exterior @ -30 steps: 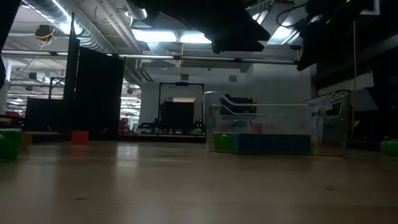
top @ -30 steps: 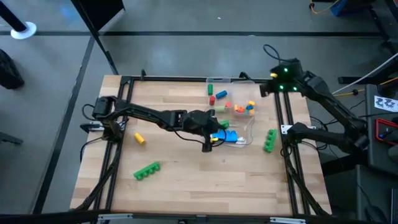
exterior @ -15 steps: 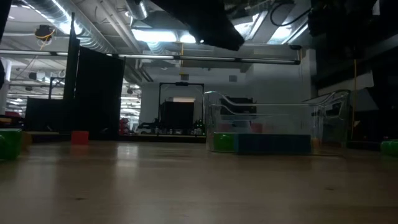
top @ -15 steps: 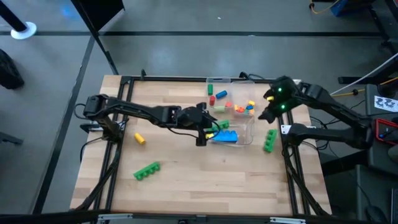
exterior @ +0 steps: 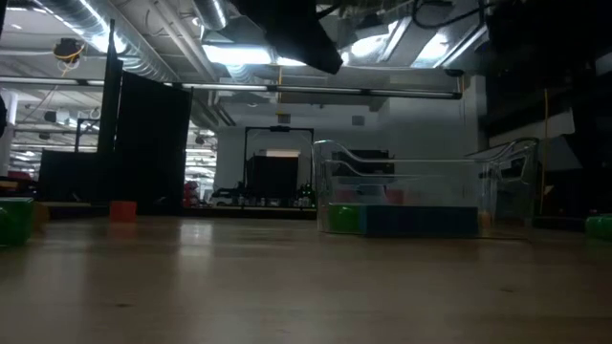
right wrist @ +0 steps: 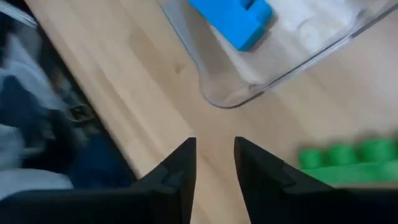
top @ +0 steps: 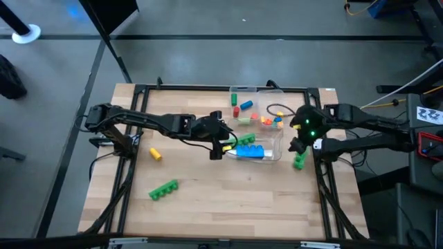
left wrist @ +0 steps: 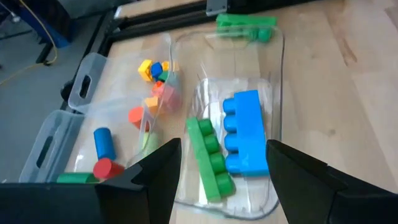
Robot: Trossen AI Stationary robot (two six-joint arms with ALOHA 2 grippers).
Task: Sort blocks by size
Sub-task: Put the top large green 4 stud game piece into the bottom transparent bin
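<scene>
A clear plastic tray [top: 271, 123] stands right of the table's middle. Its near compartment holds a blue brick [left wrist: 244, 140] and a green studded bar [left wrist: 209, 158]; the far compartments hold small red, blue, orange and yellow pieces [left wrist: 149, 93]. My left gripper [left wrist: 224, 180] is open and empty, above the tray's left side [top: 220, 144]. My right gripper [right wrist: 216, 162] hangs above bare wood by the tray's right near corner [right wrist: 249, 81], fingers slightly apart and empty. A green brick [top: 299, 160] lies on the table just nearer than it and shows in the right wrist view [right wrist: 348, 158].
On the table's left half lie a yellow cylinder [top: 155, 153] and a green bar [top: 163, 189]. A green piece [top: 242, 90] sits at the tray's far end. Black rails [top: 131, 159] run along the table's left, right and far sides. Bare wood lies at the near middle.
My right gripper has swung from the table's far right corner toward the near edge and now stands by the tray's right near corner, beside the green brick. My left gripper has drawn back a little toward the left and far edges, away from the blue brick.
</scene>
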